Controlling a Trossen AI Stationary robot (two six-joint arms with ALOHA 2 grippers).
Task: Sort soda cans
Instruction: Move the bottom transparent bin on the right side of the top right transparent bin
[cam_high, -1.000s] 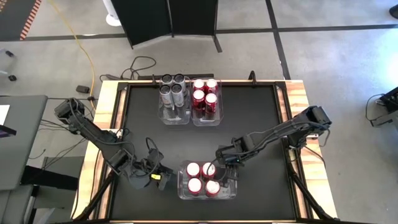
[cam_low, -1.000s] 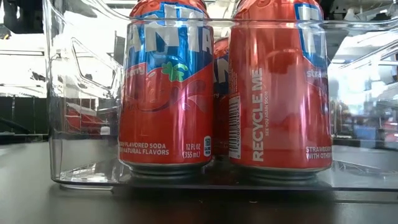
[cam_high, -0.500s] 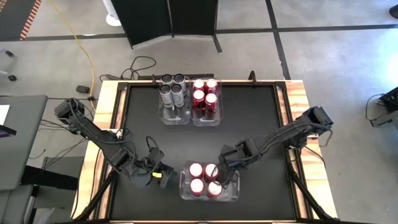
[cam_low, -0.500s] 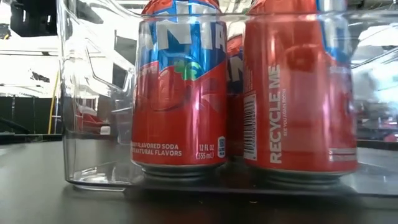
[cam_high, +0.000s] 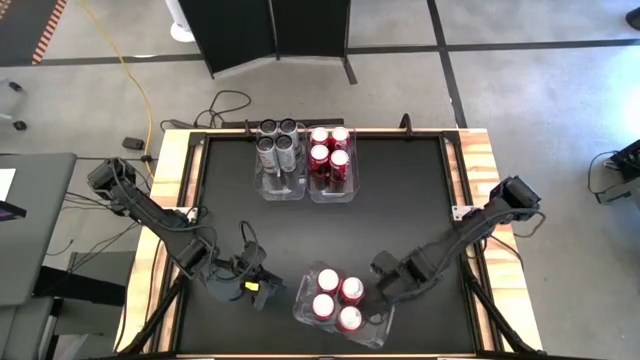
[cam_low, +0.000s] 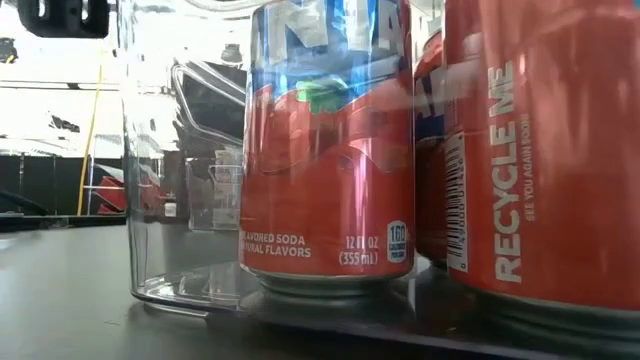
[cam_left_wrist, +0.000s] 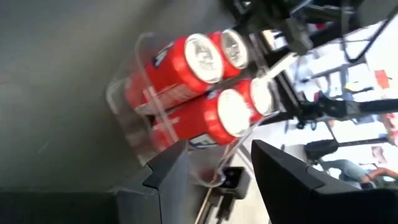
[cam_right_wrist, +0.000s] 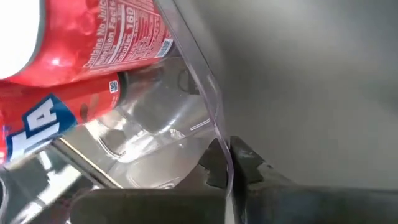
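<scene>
the right gripper is clamped shut on the wall of the near clear bin, likely to drag it. 4 red soda cans stand inside that bin. the left gripper, half open and empty, waits just beside the bin.

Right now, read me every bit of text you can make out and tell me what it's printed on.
"RECYCLE ME", with "SEE YOU AGAIN SOON" beside it: near red can.
"FLAVORED SODA", "NATURAL FLAVORS", "12 FL OZ (355 mL)", "160": left red can.
Blue brand lettering on the left red can: cut off, unreadable.
Nutrition panel on a red can: "Contains No Juice", "Nutrition Facts", "Calories 160" read.
</scene>
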